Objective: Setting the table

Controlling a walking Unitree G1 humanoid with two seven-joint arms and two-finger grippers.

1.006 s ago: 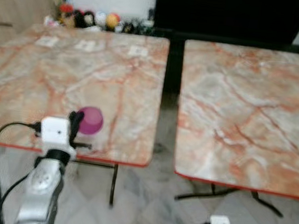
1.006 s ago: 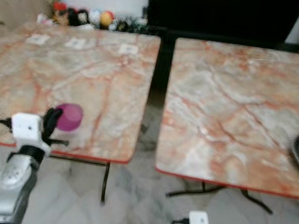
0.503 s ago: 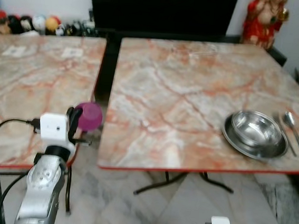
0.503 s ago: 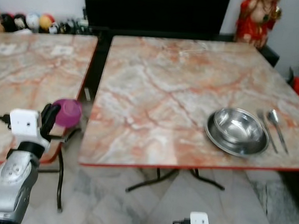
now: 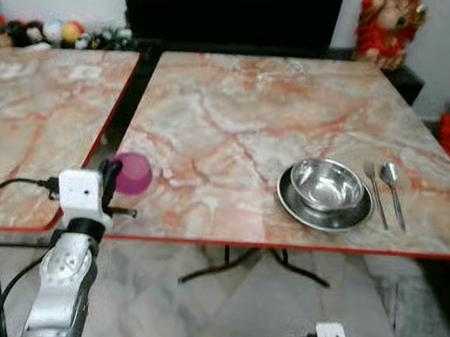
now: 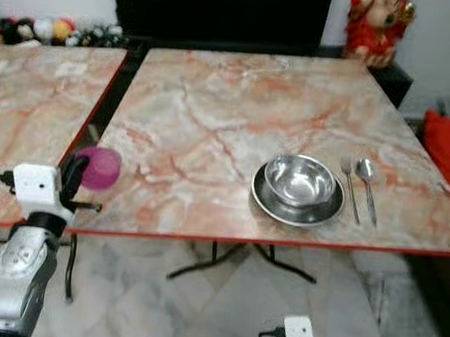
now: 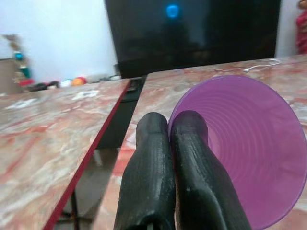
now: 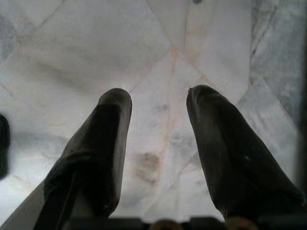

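On my table (image 5: 238, 114), a bowl (image 5: 325, 184) on its plate (image 5: 296, 211), fork (image 5: 373, 191) and spoon (image 5: 392, 188) are already set. My left gripper (image 7: 170, 127) clamps the purple cup's (image 5: 133, 174) rim over the table's near left corner, well apart from the bowl; placing it remains, I judge. My right gripper (image 8: 160, 100) hangs open above the floor (image 8: 144, 43).

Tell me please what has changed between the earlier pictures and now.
The camera has turned toward the robot's right: the right-hand table now sits in the middle of the view, with its steel bowl, plate, fork and spoon in full sight. The purple cup has moved from over the left-hand table to over the right-hand one. The left gripper stays shut on the purple cup, and the right gripper stays open over the floor.
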